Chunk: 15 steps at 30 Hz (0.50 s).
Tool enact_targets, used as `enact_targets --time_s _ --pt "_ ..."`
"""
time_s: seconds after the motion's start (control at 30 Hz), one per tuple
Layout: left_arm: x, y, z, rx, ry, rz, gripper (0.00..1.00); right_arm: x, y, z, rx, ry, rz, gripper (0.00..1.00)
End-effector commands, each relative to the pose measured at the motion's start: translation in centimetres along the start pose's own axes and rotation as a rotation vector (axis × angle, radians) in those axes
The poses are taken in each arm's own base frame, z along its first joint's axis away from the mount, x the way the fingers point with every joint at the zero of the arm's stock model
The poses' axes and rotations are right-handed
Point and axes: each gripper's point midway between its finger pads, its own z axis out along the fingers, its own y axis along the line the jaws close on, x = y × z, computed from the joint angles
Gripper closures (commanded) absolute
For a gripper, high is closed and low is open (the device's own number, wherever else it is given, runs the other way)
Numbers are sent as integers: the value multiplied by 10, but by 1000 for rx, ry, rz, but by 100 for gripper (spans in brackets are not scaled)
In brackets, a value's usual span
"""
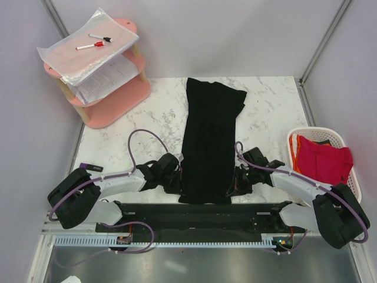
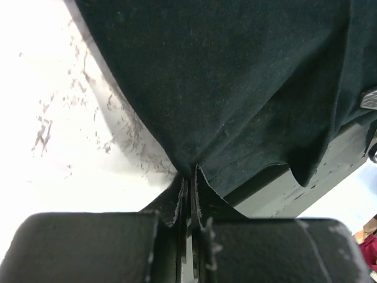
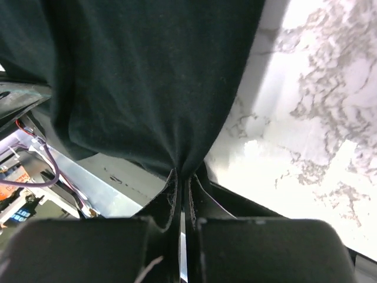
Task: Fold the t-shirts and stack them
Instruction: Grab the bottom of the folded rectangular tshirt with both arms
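Shirt (image 1: 209, 138) near-edge corners — L/R jaws pinching.

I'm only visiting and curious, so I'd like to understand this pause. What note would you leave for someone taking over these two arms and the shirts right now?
Grippers: the left gripper is shut on the near left corner of the black t-shirt. The right gripper is shut on its near right corner.
Things: the black t-shirt lies as a long narrow strip on the table. The red t-shirt and an orange one sit in the white basket on the right.
Done: the black shirt looks folded lengthwise.
Left: probably fold it across, fold the basket shirts, then stack them.
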Motion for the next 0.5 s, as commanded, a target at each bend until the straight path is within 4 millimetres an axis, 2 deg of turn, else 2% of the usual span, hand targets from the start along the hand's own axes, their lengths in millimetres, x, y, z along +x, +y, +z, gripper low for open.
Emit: enact_targets --time_s 0.0,0.03,0.13,0.2,0.27,0.33,0.47 --pt "12 14 -11 -81 28 0 98 -10 27 -22 -59 -40 -78 100" --pt "3 6 -17 -68 -3 19 98 -19 39 -31 -70 -76 -109 100" --pt "-18 -5 -31 -83 -71 48 98 -36 56 -47 -83 -164 -149 100" --pt "-36 -16 -42 -87 -127 64 98 -49 62 -54 -76 -221 -161 100" --pt "-51 -19 -48 -117 -168 91 98 -60 68 -57 -76 -266 -178 100" --pt "-68 -33 -57 -106 -203 118 98 -75 72 -61 -59 -331 -189 100" --pt "-107 -39 -66 -127 -287 119 98 -111 76 -67 0 -464 -227 100"
